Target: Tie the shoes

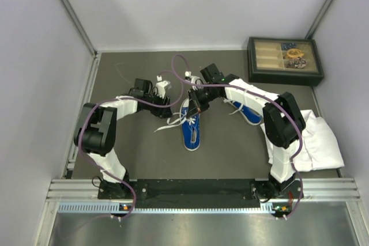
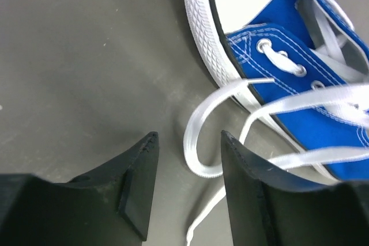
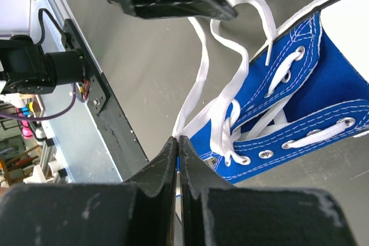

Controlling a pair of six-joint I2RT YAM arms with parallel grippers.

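The lace is soft, flat and slippery; better to pinch it near the shoe. The left claw is released around a loop; the right claw is clenched on the lace.

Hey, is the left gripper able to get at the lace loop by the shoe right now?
Probably yes: the left gripper is open and the lace loop lies on the table between its jaws, with nothing in the way.

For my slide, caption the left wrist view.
Open left tool straddles a white lace loop beside the blue sneaker.
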